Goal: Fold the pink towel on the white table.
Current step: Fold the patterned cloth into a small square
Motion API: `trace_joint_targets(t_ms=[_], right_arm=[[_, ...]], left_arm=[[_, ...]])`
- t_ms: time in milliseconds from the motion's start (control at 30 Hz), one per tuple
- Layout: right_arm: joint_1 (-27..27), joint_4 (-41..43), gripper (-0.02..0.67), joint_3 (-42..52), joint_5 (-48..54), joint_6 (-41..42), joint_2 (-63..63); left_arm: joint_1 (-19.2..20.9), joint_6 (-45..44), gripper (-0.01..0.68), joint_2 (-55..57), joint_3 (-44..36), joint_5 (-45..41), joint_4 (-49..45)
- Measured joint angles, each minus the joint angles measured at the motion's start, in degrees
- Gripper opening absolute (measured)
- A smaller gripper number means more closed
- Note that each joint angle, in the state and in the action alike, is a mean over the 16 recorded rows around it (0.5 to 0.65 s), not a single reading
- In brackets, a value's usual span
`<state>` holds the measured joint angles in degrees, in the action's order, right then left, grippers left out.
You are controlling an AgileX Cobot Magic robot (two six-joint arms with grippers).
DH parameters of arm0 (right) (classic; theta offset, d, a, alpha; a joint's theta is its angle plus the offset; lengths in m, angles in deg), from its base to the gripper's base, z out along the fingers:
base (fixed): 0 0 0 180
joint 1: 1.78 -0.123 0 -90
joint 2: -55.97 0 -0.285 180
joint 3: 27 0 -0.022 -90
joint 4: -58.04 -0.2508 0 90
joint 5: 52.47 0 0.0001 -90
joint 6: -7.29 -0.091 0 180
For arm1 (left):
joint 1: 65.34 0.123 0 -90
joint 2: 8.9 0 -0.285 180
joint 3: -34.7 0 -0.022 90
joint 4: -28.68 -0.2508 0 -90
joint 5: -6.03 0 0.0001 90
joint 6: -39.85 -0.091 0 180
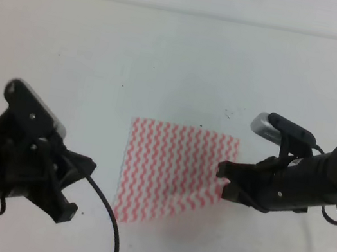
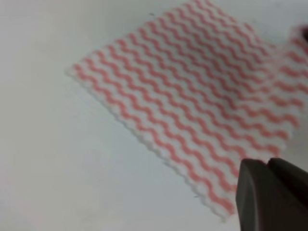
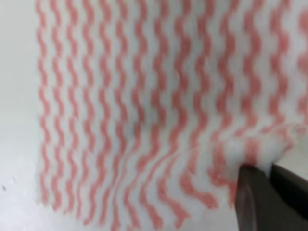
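Pinching the pink towel [image 1: 170, 172] by its right edge, right gripper [image 1: 224, 179] closed, corner lifted off white table [image 1: 167, 60], left gripper [image 1: 76, 188] away left, grip unclear, no writing seen

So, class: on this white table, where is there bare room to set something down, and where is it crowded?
Bare white table spans the whole far side beyond the pink towel. More bare surface lies between the towel's left edge and the left gripper, and along the near edge below the towel. It is crowded at the towel's right edge, where the right gripper pinches and lifts the cloth.
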<state>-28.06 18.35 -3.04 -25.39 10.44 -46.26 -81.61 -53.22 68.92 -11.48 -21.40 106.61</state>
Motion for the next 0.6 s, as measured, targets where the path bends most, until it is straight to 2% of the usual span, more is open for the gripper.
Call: trace_joint_targets(t_ms=[200, 367, 600], right_arm=[[0.0, 0.1, -0.015, -1.5, -1.6, 0.0, 0.0], [0.0, 0.1, -0.015, -2.2, -2.8, 0.0, -0.2], [0.0, -0.4, -0.015, -3.0, -4.0, 0.0, -1.1]], left_arm=[[0.0, -8.5, 0.056, 4.1, 0.0, -4.5, 4.9], [0.0, -15.0, 0.188, 7.8, 0.0, -8.3, 8.6], [-0.6, -28.4, 0.369, 11.6, 0.0, -12.4, 12.9]])
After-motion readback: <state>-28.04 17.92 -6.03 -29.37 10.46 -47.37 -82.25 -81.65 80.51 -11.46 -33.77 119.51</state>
